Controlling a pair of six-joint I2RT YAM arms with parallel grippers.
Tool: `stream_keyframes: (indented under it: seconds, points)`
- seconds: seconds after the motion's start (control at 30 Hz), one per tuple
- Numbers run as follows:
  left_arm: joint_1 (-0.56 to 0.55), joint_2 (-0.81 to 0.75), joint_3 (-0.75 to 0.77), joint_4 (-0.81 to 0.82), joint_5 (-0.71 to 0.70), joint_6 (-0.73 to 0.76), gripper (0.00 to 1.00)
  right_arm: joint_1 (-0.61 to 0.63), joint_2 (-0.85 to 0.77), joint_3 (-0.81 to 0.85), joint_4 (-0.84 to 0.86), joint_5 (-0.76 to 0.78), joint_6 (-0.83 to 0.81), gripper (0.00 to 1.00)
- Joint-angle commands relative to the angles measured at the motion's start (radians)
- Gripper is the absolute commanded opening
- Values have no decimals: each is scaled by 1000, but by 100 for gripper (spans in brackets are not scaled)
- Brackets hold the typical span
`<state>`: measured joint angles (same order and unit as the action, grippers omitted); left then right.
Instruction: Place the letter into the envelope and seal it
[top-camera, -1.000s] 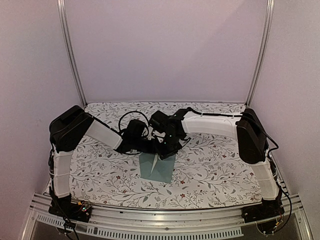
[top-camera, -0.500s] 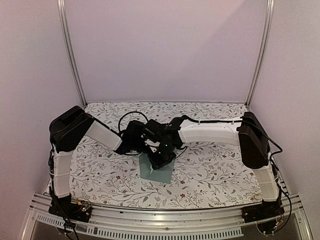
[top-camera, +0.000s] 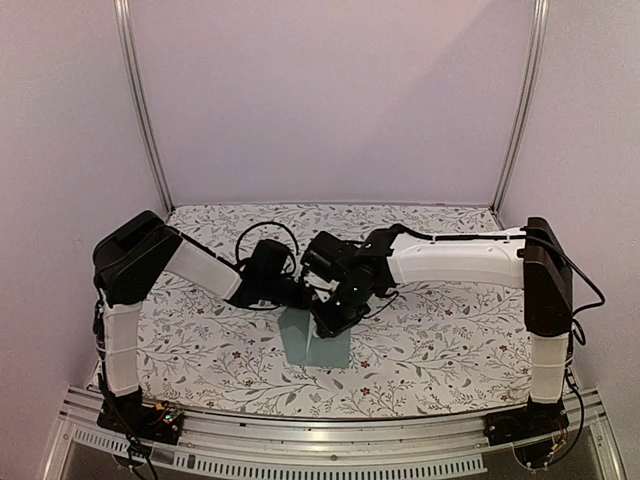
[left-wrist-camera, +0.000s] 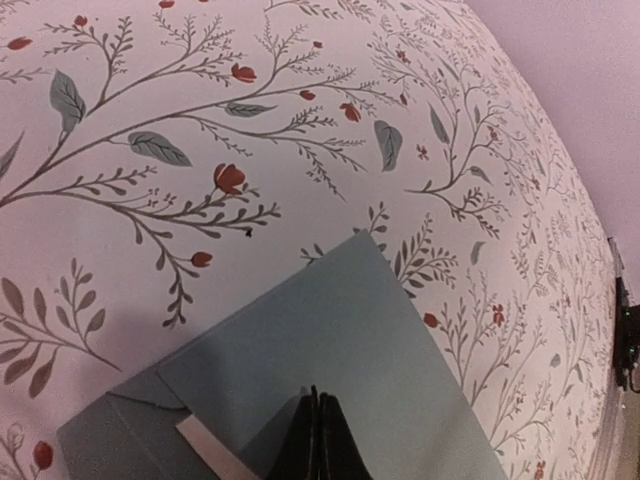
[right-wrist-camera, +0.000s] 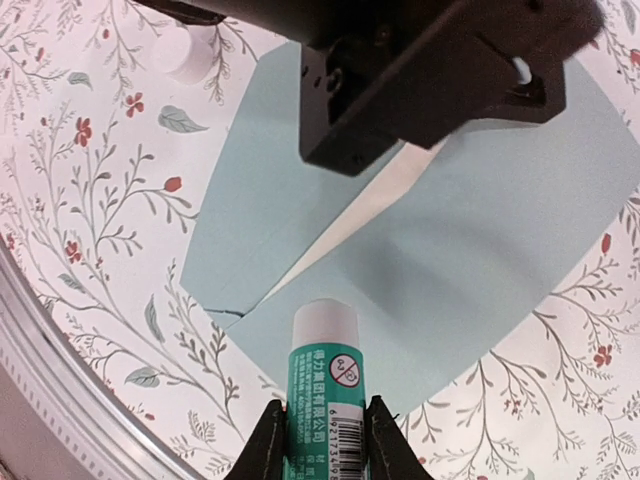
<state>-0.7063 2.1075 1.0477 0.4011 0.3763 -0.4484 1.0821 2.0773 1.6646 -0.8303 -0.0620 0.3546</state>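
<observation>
The pale teal envelope (top-camera: 315, 342) lies flat on the flowered table, in all three views (left-wrist-camera: 330, 370) (right-wrist-camera: 420, 250). Its flap is partly raised, showing a whitish inner strip (right-wrist-camera: 350, 225). The letter is not visible. My left gripper (left-wrist-camera: 318, 440) is shut, its tips resting on the envelope's flap; its black body (right-wrist-camera: 420, 80) hangs over the envelope in the right wrist view. My right gripper (right-wrist-camera: 320, 440) is shut on a green and white glue stick (right-wrist-camera: 325, 390), white end pointing toward the envelope, held just above its near edge.
The flowered tablecloth (top-camera: 430, 330) surrounds the envelope on all sides. A small white cap-like round object (right-wrist-camera: 185, 50) lies on the cloth beside the envelope's far corner. A metal rail (top-camera: 320, 440) runs along the table's front edge.
My right arm has risen a little, keeping the glue stick over the envelope. The left gripper stays on the flap. The envelope's white inner strip shows more now.
</observation>
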Motion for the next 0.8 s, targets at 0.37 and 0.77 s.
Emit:
stream_keyframes:
  seconds: [0.37,0.77]
  points:
    - [-3,-188,41,-140,16,131,38,-48,-437,-348,211,-46,21,0]
    - [-109,-576,-414,262,87,619,66,-73,-550,-452,293,-228,-17,0]
